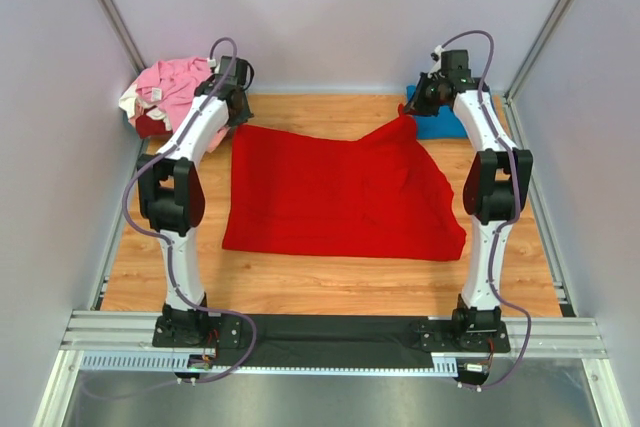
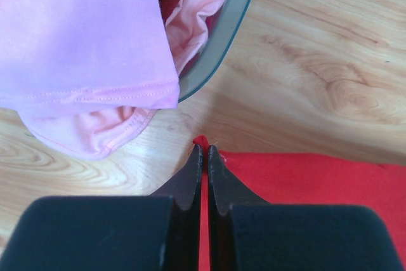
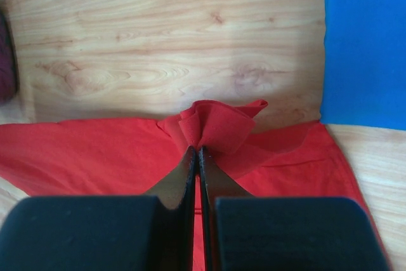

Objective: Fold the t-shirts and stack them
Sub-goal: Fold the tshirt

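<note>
2 far corners, red t-shirt [image 1: 340, 192] | pinched in L gripper [image 2: 204, 150], R gripper [image 3: 195, 152]

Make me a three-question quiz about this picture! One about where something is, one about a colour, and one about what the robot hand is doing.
1. What colour is the big shirt spread on the table? A blue, B red, C green.
2. Where does the blue shirt lie? A far right, B near left, C in the middle.
3. What is the right gripper doing? A wide open, B shut on the big shirt, C shut on the blue shirt.
Answers: 1 B, its cloth is bright red. 2 A, it lies at the table's far right corner. 3 B, it pinches a bunch of red cloth.
</note>
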Controlling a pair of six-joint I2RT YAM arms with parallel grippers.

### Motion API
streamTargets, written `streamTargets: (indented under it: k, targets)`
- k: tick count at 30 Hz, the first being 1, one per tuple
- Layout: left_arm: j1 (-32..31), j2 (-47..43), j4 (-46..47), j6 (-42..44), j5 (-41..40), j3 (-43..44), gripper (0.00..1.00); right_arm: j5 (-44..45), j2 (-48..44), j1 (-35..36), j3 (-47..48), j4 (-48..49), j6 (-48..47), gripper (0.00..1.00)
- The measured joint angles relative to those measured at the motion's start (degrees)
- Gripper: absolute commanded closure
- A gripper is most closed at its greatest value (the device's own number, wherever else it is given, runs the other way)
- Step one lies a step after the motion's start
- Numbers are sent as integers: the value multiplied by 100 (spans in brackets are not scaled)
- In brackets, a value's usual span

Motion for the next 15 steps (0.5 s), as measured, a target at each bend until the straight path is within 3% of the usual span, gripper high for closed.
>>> streamTargets:
  k: [8, 15]
  targets:
    - [4, 28, 20, 175, 282, -26, 100, 4, -61, 63, -221, 24, 28, 100]
    - [15, -188, 229, 367, 481, -778, 100, 177, -922, 195, -1362, 74, 17, 100]
